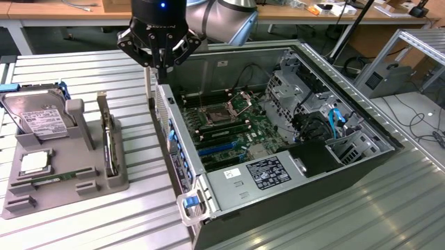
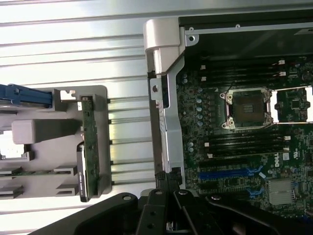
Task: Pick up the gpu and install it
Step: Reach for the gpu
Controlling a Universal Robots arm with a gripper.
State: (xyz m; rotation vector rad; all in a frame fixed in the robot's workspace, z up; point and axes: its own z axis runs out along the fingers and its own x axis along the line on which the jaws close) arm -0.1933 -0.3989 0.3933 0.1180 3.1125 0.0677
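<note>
The claw (image 1: 161, 69) is clenched on nothing, hanging over the rear wall of the open computer case (image 1: 278, 179). The gpu (image 1: 108, 139) stands on edge in its slot of the grey holder (image 1: 120, 182), on the exterior view's left of the case, apart from the claw and untouched, so the pick looks not yet made.

To grasp well, I judge the fingers must spread before reaching the card, line up along its length and close on its upper edge squarely, lifting straight so it does not bind in the slot.

Close by stand the holder's upright post (image 1: 78, 115) and the hard drive (image 1: 35, 117) – little room on that side. The case wall rises just beside the holder, and the blue slots (image 1: 215, 148) lie deep among boards and cables
</note>
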